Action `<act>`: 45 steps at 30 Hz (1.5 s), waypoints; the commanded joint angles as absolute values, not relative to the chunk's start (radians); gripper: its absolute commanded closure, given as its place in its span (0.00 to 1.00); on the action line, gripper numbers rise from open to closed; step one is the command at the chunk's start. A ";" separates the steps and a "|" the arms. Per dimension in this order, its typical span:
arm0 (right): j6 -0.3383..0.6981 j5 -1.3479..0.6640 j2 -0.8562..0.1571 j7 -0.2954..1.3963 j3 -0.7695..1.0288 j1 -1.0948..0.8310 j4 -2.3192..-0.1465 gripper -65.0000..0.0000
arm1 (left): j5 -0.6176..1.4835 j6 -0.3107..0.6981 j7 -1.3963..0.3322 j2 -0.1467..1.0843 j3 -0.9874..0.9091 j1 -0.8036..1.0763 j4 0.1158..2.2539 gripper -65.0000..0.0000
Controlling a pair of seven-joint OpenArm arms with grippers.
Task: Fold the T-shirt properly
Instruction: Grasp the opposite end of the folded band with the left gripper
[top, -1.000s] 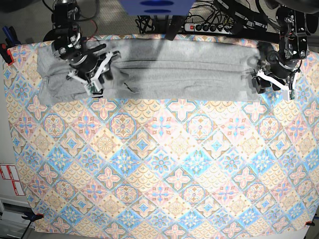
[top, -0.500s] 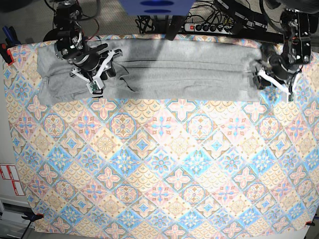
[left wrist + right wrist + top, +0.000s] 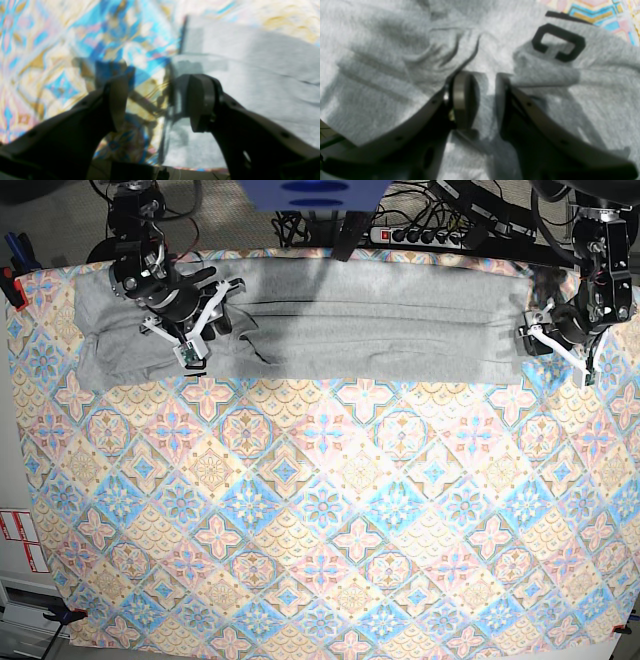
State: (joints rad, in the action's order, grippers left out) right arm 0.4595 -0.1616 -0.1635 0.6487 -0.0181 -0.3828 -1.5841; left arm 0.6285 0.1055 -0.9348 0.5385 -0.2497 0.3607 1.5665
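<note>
The grey T-shirt (image 3: 370, 320) lies folded into a long band along the far edge of the patterned tablecloth (image 3: 320, 510). My right gripper (image 3: 200, 325) hovers over the band's left part. In the right wrist view its jaws (image 3: 481, 100) stand close together with an empty gap between them over the T-shirt cloth (image 3: 382, 50), and creases run toward the fingertips. A black block letter (image 3: 557, 42) shows just beyond. My left gripper (image 3: 540, 340) hovers at the band's right end. In the left wrist view it (image 3: 157, 102) is open and empty, over the T-shirt's edge (image 3: 250, 75) and the tablecloth (image 3: 62, 50).
A black power strip (image 3: 420, 232) and cables lie behind the table's far edge. A blue object (image 3: 315, 192) hangs over the top centre. A red clamp (image 3: 10, 280) holds the cloth at the far left corner. The tablecloth's front stretch lies flat and bare.
My left gripper has edged a little to the right, at the shirt's right end. My right gripper has shifted slightly over the left part of the band.
</note>
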 commanded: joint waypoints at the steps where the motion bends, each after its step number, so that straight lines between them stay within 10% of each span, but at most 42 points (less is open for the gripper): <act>1: 0.458 -0.160 -0.171 0.645 -0.013 -0.383 -1.600 0.73 | 0.639 0.111 -0.921 0.553 -0.226 0.352 1.580 0.39; 17: 0.458 -0.160 -0.171 0.648 -0.013 -0.389 -1.601 0.73 | 0.650 0.113 -0.920 0.533 -0.114 0.312 1.426 0.41; 30: 0.458 -0.160 -0.171 0.650 -0.015 -0.389 -1.601 0.73 | 0.651 0.343 -0.914 0.529 -0.127 0.308 1.426 1.00; 45: 0.458 -0.160 -0.171 0.647 -0.022 -0.389 -1.635 0.73 | 0.641 0.343 -0.914 0.536 -0.426 0.239 1.425 1.00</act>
